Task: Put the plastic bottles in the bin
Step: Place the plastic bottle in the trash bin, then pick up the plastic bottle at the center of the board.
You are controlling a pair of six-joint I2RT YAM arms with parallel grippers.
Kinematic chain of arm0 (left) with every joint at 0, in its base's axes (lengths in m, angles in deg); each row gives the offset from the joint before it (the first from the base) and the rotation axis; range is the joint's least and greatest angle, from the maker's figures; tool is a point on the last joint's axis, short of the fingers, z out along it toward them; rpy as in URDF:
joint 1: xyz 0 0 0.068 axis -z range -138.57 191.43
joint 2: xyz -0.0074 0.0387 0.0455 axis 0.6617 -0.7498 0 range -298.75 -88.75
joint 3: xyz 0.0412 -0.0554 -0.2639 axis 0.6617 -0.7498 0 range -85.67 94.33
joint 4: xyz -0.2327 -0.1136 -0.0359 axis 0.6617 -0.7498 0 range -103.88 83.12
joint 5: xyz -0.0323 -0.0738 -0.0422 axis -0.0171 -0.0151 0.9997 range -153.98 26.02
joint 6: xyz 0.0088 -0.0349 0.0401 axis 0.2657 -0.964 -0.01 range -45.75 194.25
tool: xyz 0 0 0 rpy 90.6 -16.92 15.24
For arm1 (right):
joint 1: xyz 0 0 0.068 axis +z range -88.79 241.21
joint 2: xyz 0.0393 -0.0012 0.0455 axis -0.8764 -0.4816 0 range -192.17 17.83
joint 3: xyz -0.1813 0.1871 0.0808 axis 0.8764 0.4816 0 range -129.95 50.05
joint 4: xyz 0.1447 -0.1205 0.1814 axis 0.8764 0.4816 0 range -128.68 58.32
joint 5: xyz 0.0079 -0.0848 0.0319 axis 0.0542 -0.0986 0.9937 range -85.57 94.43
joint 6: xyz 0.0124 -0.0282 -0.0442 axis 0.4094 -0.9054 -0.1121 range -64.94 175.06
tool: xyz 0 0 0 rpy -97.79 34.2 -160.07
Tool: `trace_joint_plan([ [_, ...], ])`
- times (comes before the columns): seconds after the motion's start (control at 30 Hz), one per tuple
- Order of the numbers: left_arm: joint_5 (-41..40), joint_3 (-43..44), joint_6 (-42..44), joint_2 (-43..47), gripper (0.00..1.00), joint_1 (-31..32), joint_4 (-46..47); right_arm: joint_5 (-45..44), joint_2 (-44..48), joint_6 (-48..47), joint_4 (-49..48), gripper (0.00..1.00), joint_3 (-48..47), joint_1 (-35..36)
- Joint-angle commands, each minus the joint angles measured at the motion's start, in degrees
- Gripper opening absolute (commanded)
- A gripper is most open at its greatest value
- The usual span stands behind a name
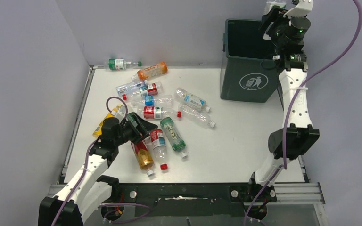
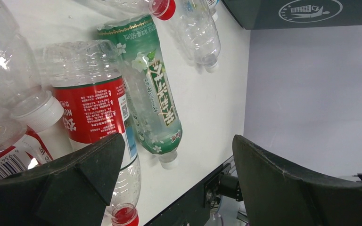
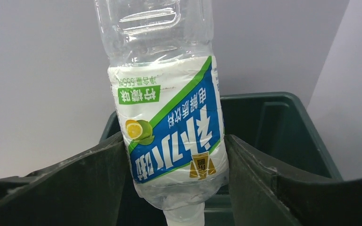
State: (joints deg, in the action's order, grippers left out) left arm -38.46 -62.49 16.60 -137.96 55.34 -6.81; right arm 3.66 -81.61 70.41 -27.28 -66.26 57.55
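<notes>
Right gripper (image 3: 174,181): raised above the far right corner, its fingers opening on either side of a clear bottle.
That bottle (image 3: 169,122): blue-and-green label with a lemon and lime picture, neck pointing down, right over the open mouth of the bin.
Bin (image 1: 247,82): dark green and square, standing on the far right of the table (image 1: 245,146), with the white litter symbol facing the arms.
Left gripper (image 1: 139,125): low over the left side of the heap, fingers spread wide with nothing gripped between them.
Under the left gripper: a red-labelled bottle (image 2: 94,110) with a red cap lies side by side with a green-labelled bottle (image 2: 155,94), the two touching. An amber bottle (image 1: 142,154) lies just beside them.
Loose bottles: an orange bottle (image 1: 152,71) and a green-capped bottle (image 1: 118,64) lie by the far wall. A yellow bottle (image 1: 104,120) lies near the left edge. Several clear ones are scattered in the middle, all lying flat.
</notes>
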Motion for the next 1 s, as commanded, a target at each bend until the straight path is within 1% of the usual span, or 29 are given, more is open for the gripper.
trace_joint_plan([
  [0.0, -0.43, 1.34, 1.31, -0.56, 0.86, 0.41, 3.37, 3.73, -6.00, 2.26, -0.23, 0.70, -7.20, -1.90],
  [0.1, -0.33, 1.55, 1.39, -1.61, 0.86, 0.57, 3.73, 4.21, -9.86, 2.53, 1.91, 0.82, -10.15, -2.97],
  [0.17, -0.32, 1.92, 1.61, -2.31, 0.86, 0.62, 3.85, 5.06, -12.22, 2.95, 4.05, 0.93, -12.66, -3.69],
  [0.2, -0.30, 2.14, 1.68, -2.62, 0.86, 0.63, 3.75, 5.58, -12.89, 3.13, 5.09, 0.96, -13.69, -3.93],
  [0.27, -0.29, 2.74, 1.98, -3.06, 0.86, 0.74, 3.43, 5.97, -12.52, 3.06, 5.76, 1.00, -13.47, -4.10],
  [0.3, -0.35, 3.01, 2.20, -3.26, 0.86, 0.81, 3.17, 6.20, -11.61, 3.02, 5.49, 0.98, -12.38, -4.03],
  [0.4, -0.79, 3.74, 2.52, -3.53, 0.86, 0.84, 2.59, 6.59, -7.97, 2.40, 5.11, 0.98, -9.76, -3.31],
  [0.57, -0.79, 4.92, 3.04, -4.05, 0.86, 0.94, 1.81, 5.29, 0.30, -1.40, 6.47, 0.98, -4.52, 1.16],
  [0.7, -0.65, 6.74, 4.61, -4.06, 0.86, 0.89, -0.72, 4.26, 7.68, -3.35, 6.15, 0.98, 4.14, 6.40],
  [0.83, -0.78, 8.02, 5.68, -3.41, 0.86, 0.90, -2.53, 5.00, 13.61, -2.71, 6.41, 0.98, 12.23, 12.19],
  [0.97, -0.60, 8.37, 6.18, -2.49, 0.86, 0.93, -2.96, 4.09, 17.70, -2.51, 8.32, 0.98, 19.56, 20.53],
])
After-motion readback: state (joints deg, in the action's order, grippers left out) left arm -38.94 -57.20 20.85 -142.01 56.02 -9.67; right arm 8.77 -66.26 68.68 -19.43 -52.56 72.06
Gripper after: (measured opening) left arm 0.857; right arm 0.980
